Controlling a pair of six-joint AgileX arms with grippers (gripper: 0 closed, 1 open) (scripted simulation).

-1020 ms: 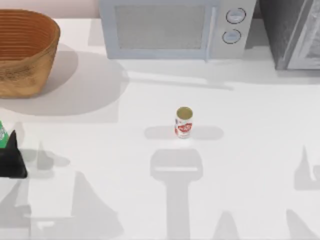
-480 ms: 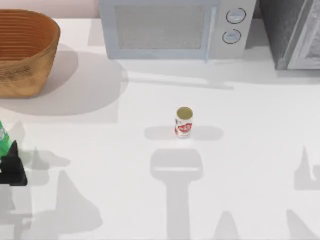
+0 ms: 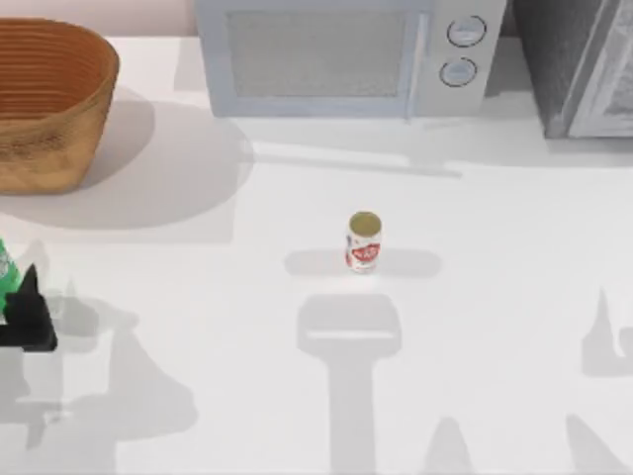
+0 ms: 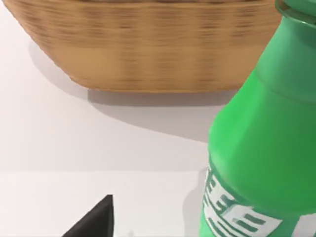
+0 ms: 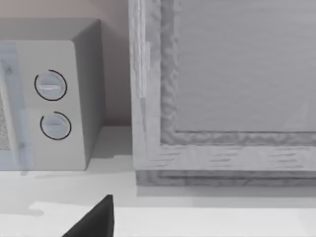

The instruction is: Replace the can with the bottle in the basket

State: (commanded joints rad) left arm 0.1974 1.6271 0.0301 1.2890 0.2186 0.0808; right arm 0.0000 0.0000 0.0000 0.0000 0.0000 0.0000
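Note:
The white can (image 3: 364, 242) with a red label stands upright on the table, mid-way across and outside the basket. The wicker basket (image 3: 49, 109) sits at the back left; its outer wall (image 4: 148, 54) shows in the left wrist view. At the table's left edge is the green bottle (image 3: 5, 267), large and close (image 4: 266, 143) in the left wrist view. My left gripper (image 3: 20, 297) is open right beside the bottle, just in front of it, one black fingertip (image 4: 96, 222) apart from the bottle. My right arm is parked, its gripper's fingertip (image 5: 96, 219) facing the back right.
A white microwave (image 3: 341, 54) with two dials (image 5: 52, 106) stands along the back edge. A grey appliance (image 3: 579, 64) fills the back right corner. Bare white tabletop lies between the can, the basket and the bottle.
My left gripper drew slightly back toward the front half a second ago and has now come forward again beside the bottle. Can, basket and bottle have not moved.

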